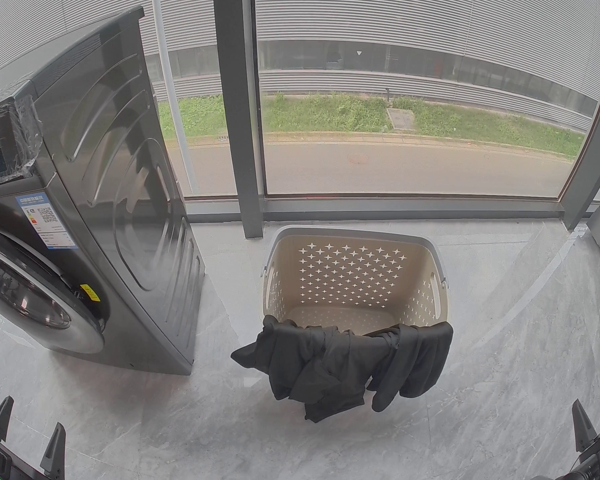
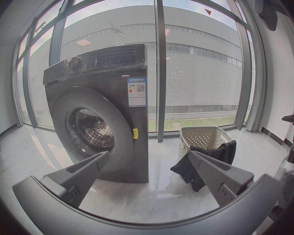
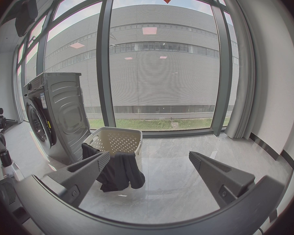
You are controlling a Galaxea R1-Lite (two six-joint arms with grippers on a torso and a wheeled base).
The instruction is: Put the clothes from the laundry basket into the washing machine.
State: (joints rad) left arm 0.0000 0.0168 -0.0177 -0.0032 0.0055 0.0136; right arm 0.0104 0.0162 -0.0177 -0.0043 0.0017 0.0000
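Head view: dark clothes [image 1: 340, 368] draped over the near rim of the laundry basket [image 1: 353, 233], on the floor [image 1: 507, 328] beside the washing machine [image 1: 113, 188]. Both sets of jaws are spread wide, empty, well short of it. I'd pinch the bunched middle, not a dangling sleeve.
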